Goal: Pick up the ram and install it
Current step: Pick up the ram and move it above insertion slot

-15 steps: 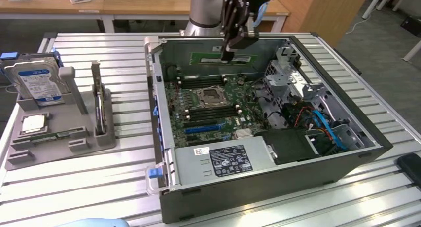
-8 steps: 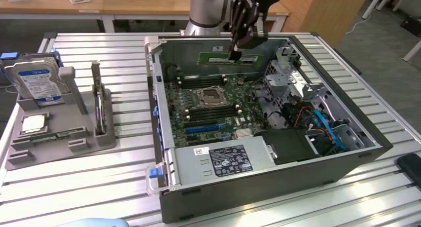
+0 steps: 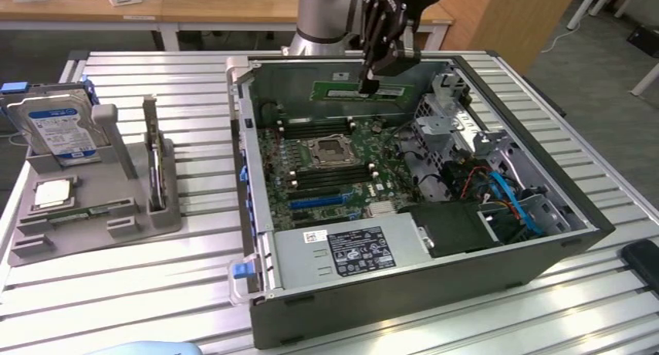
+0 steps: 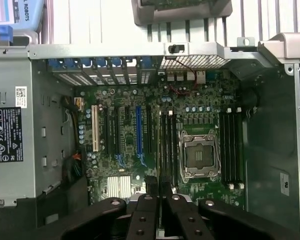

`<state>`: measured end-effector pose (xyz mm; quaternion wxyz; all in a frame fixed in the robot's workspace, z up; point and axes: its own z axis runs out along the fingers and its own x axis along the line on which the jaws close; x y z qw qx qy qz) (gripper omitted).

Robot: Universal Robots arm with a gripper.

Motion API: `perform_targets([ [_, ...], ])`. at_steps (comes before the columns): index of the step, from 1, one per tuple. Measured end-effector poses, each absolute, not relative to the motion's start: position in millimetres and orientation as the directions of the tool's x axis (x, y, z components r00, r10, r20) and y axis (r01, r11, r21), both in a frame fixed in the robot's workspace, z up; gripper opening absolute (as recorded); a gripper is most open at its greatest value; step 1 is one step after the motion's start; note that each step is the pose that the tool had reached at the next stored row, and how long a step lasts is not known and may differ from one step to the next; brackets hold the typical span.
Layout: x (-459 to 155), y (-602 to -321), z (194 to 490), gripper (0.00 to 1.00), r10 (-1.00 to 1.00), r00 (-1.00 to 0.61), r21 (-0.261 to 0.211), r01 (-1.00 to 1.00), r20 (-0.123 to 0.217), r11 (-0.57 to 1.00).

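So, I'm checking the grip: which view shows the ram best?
The exterior view: the ram hangs broadside, green, from the gripper over the open case. In the wrist view it is edge-on between the fingers.

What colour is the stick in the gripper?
The ram is green; the exterior view shows it best.

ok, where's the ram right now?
In the exterior view, the ram hangs in the jaws of the gripper, over the open case near its far wall, beyond the CPU socket.
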<state>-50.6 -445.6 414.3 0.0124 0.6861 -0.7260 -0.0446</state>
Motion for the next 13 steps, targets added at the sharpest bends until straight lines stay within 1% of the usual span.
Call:
perform_targets([
  [13, -46, -427, 412, 0.13, -0.998, -0.055, 0.082, -0.995, -0.043, 0.051],
])
